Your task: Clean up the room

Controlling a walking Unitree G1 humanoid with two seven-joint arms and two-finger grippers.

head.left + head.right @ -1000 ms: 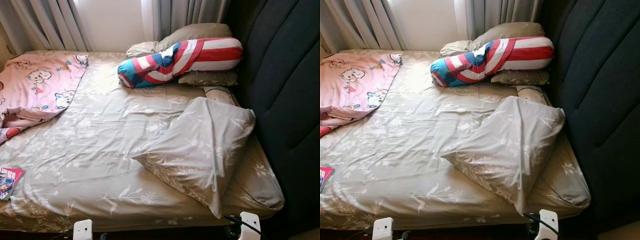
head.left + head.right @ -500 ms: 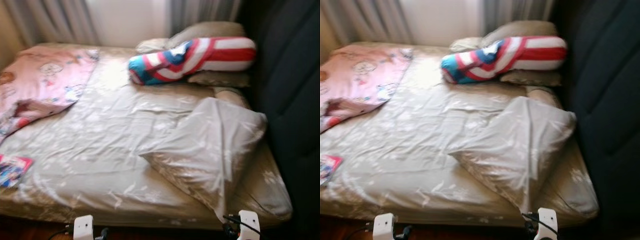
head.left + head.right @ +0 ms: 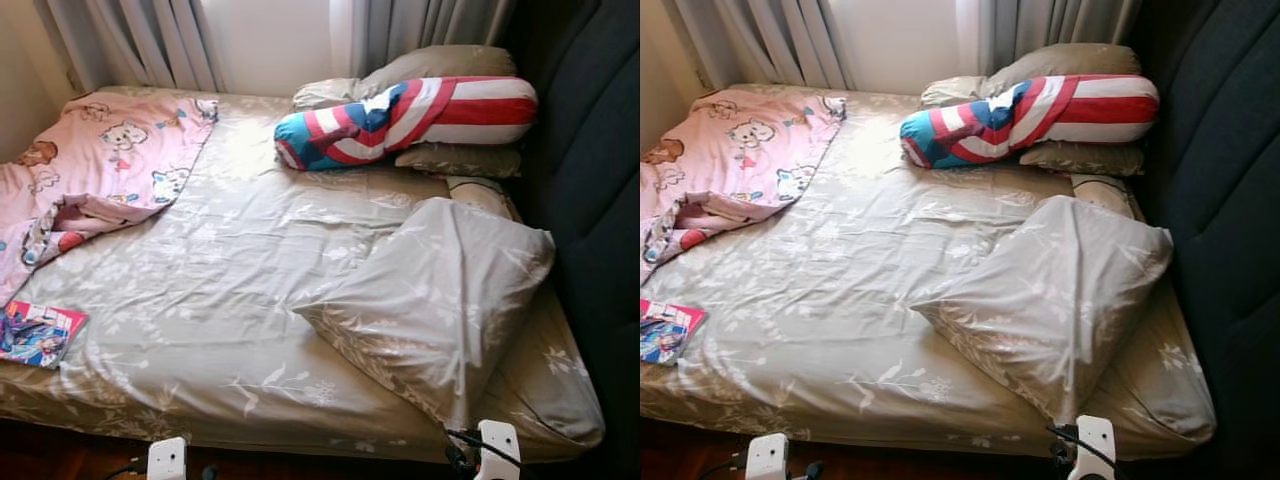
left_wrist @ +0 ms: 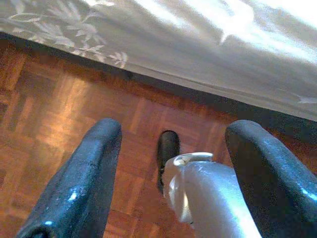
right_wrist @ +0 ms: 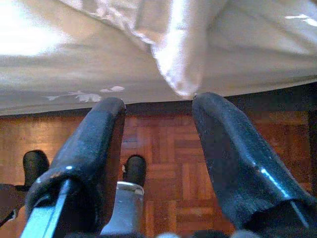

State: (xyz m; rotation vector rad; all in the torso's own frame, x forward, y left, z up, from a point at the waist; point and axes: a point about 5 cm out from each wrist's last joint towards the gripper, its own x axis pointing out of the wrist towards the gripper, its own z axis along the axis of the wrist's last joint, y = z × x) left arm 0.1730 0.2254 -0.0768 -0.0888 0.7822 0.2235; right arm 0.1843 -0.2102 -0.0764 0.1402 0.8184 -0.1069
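The robot stood at the long side of the bed [image 3: 200, 300], both arms hanging low over the wooden floor [image 4: 44, 124]. The left gripper [image 4: 173, 168] pointed at the parquet beside the mattress edge, its two fingers spread wide and holding nothing. The right gripper [image 5: 158, 148] hung likewise, fingers apart and empty, with a drooping corner of the grey pillow [image 3: 440, 300] just above them.

The things needing tidying lay on the floral sheet. The grey pillow slumped crookedly near the dark headboard [image 3: 590, 180], one corner overhanging the near edge. A striped bolster [image 3: 410, 120] rested on two flatter pillows [image 3: 440, 62] by the curtains [image 3: 130, 35]. A pink blanket [image 3: 90, 180] lay crumpled across the far left corner, and a magazine [image 3: 35, 332] sat on the near left edge, well apart from the pillow.

The step in hand appeared to be choosing and approaching a first item; no grasp had begun. The pillow was probably the sensible start, being nearest the right arm. To do it well, the right gripper would need to rise above mattress level, then close on a thick fold of the corner rather than thin cover fabric, since soft filling sags and may slip when lifted
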